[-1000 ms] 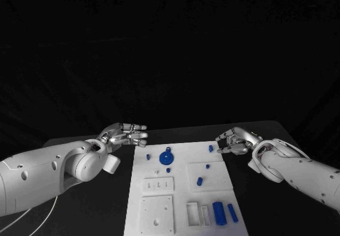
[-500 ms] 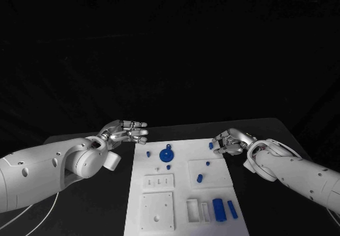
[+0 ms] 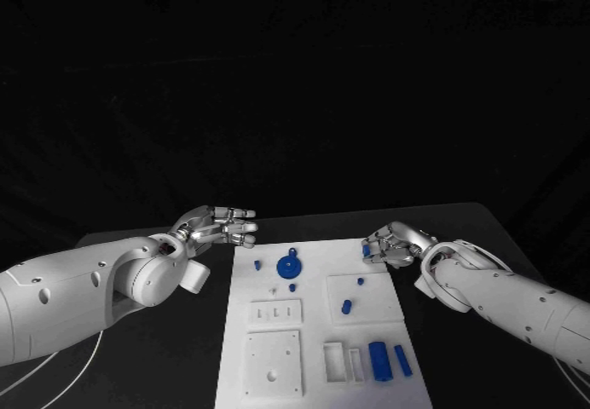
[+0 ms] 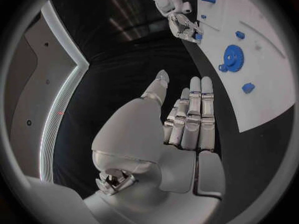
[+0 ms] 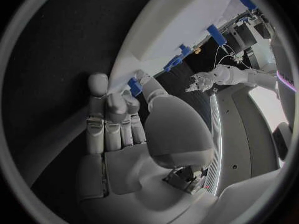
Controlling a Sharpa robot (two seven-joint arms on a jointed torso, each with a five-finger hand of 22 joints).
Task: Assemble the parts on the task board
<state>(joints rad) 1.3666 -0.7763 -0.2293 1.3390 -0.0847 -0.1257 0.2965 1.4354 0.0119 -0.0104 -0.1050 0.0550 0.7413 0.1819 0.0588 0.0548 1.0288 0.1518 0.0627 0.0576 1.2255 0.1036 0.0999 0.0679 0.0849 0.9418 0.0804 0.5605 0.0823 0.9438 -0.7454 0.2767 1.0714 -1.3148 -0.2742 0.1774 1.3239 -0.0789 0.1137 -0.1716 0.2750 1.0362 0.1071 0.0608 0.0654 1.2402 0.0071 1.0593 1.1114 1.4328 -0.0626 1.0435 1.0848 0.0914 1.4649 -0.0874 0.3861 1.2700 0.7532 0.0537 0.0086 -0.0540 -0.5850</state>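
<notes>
The white task board [image 3: 314,336] lies in the middle of the black table. A small blue part [image 3: 367,250] stands at its far right corner. My right hand [image 3: 394,245] is at that corner and has this part [image 5: 134,86] between thumb and fingers; the left wrist view shows the part [image 4: 198,36] at that hand's [image 4: 182,26] fingertips. My left hand [image 3: 222,227] hovers just off the board's far left corner with straight fingers, holding nothing [image 4: 187,119]. A blue gear [image 3: 289,266] lies on the board's far half.
Small blue pegs [image 3: 257,265] [image 3: 345,307] sit on the board. Two long blue blocks [image 3: 380,361] lie at its near right, beside a white slotted holder [image 3: 343,366]. White square plates [image 3: 273,365] [image 3: 275,313] occupy its near left. Black table lies on both sides.
My right hand has moved slightly left and down at the board's far right corner, bringing its fingers around the small blue part. The left hand has hardly moved. The camera has shifted slightly.
</notes>
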